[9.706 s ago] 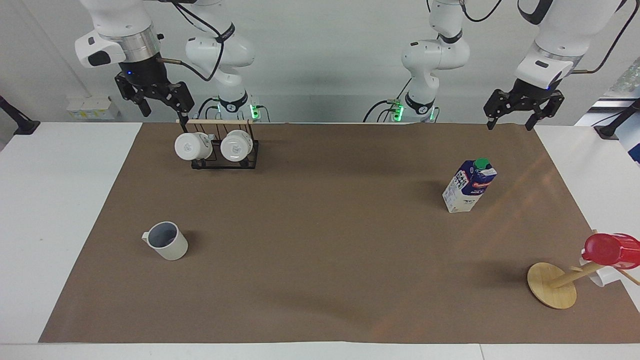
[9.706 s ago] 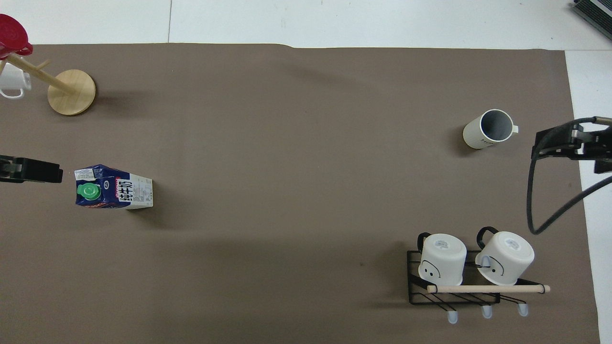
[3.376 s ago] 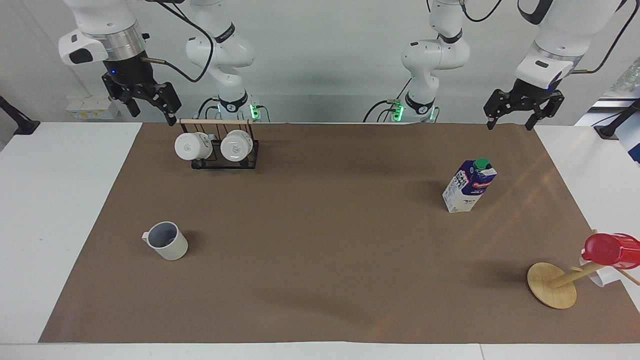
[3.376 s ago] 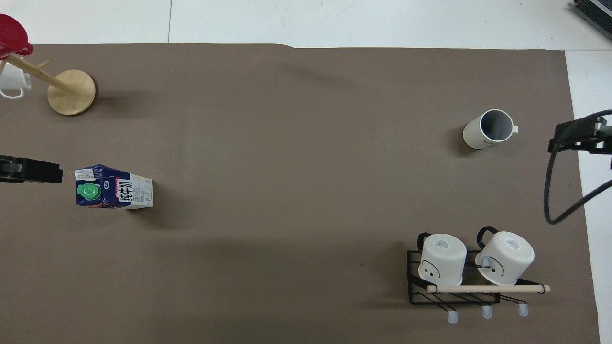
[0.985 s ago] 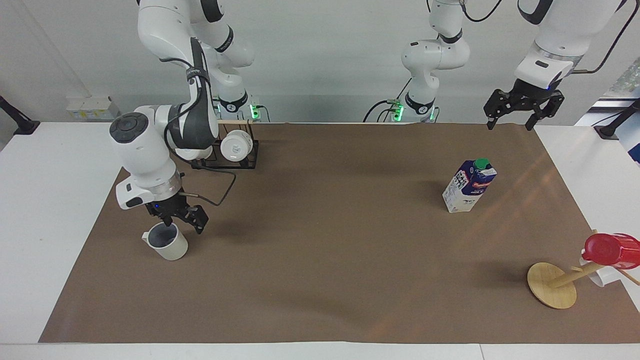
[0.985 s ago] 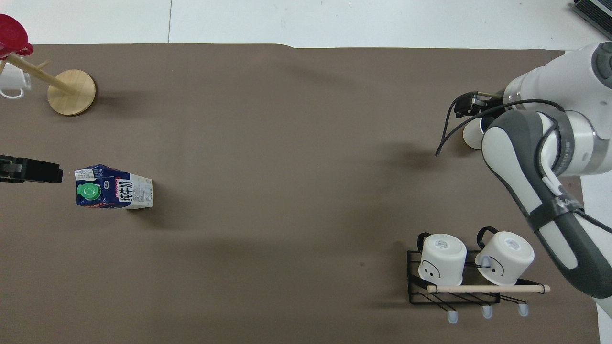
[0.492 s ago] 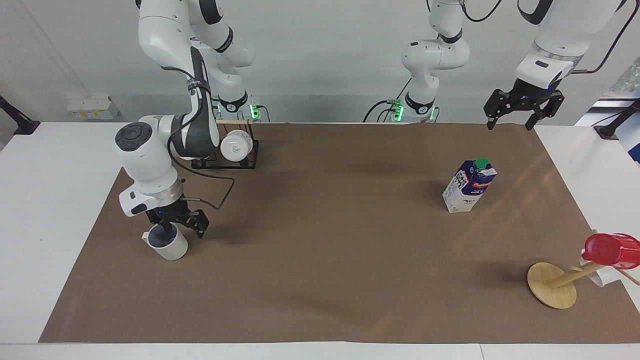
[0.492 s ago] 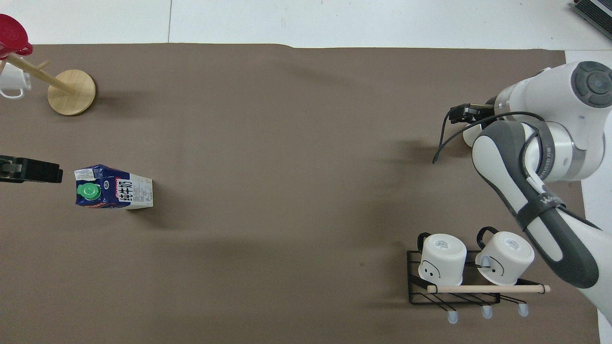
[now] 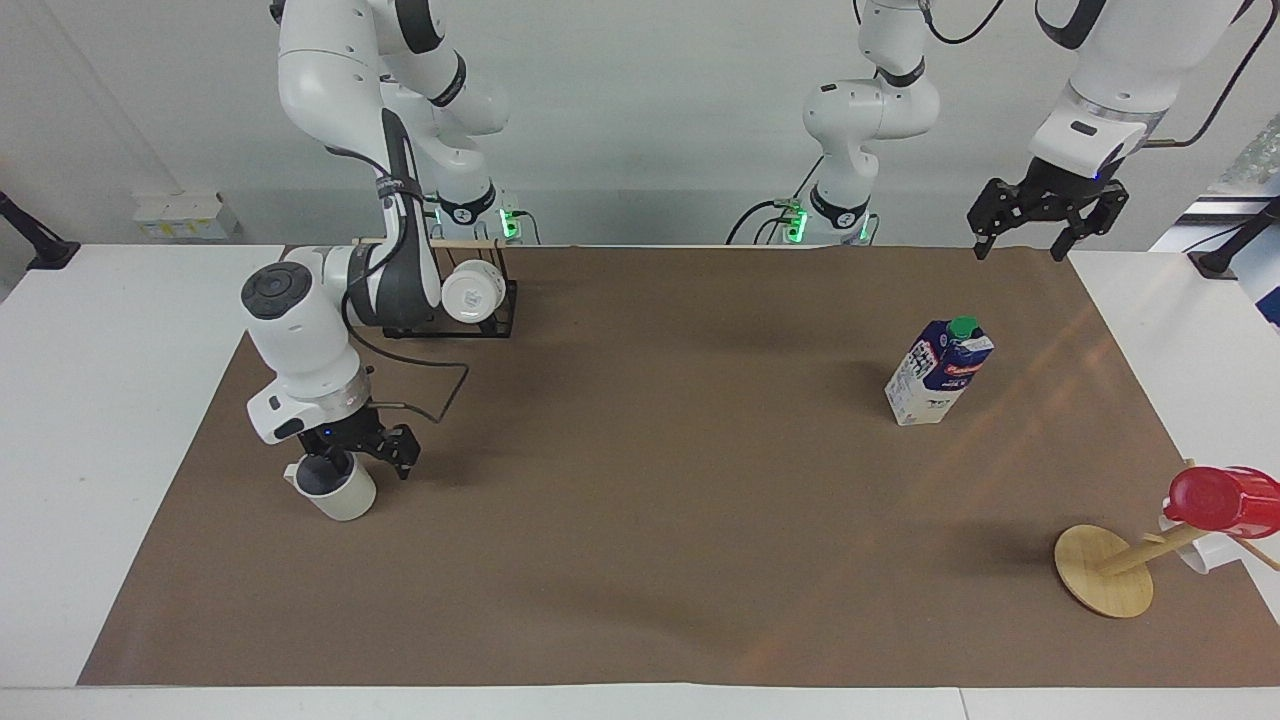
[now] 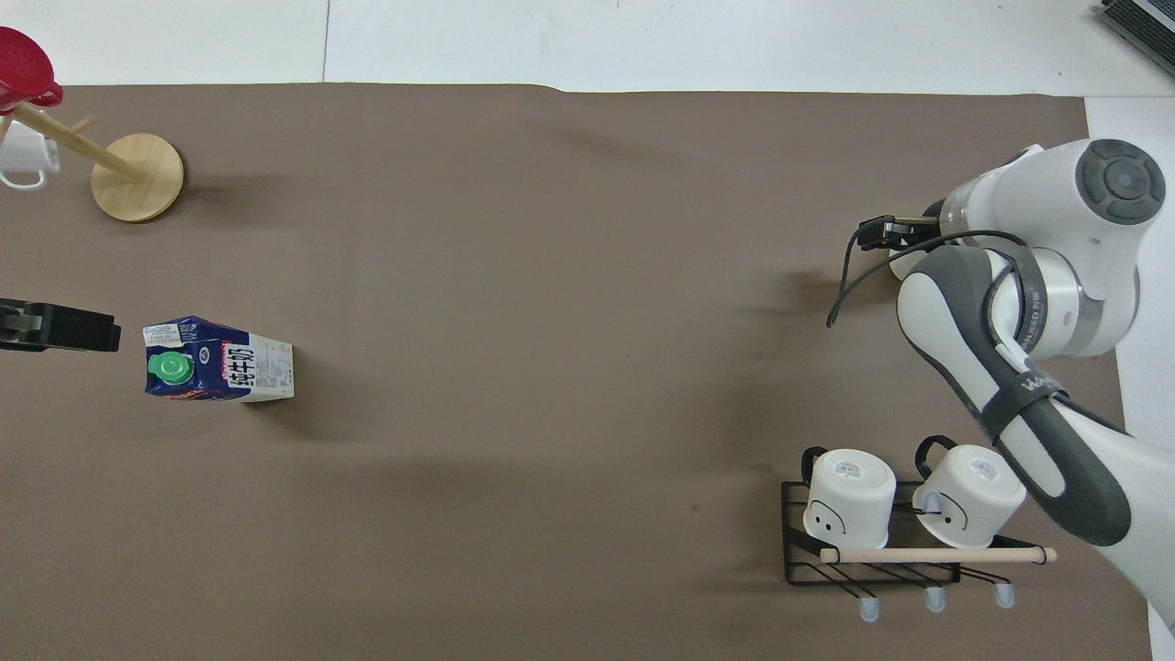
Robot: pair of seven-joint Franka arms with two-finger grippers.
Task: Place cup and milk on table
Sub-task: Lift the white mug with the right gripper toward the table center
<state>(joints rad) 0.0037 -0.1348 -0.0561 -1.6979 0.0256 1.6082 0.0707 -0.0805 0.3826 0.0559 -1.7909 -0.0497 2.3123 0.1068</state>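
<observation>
The cup [image 9: 345, 492] stands upright on the brown sheet [image 9: 650, 500] of the table [image 9: 100, 400], toward the right arm's end. My right gripper [image 9: 365, 465] is down on it, open, with one finger inside the cup and the other outside its wall. In the overhead view the right arm hides most of the cup [image 10: 904, 266]. The milk [image 9: 938, 372] stands upright on the sheet toward the left arm's end, and also shows in the overhead view [image 10: 220, 372]. My left gripper [image 9: 1040, 230] waits open and empty, raised over the sheet's corner by its base.
A black wire rack [image 9: 470, 325] with two white mugs stands near the right arm's base. A wooden mug tree [image 9: 1105, 570] carrying a red cup [image 9: 1220, 500] and a white mug [image 10: 23, 165] stands farther from the robots than the milk.
My right arm swung down from above the rack to the cup and over the last second lowered its open fingers around the cup's wall. The left arm, cup and milk have not moved.
</observation>
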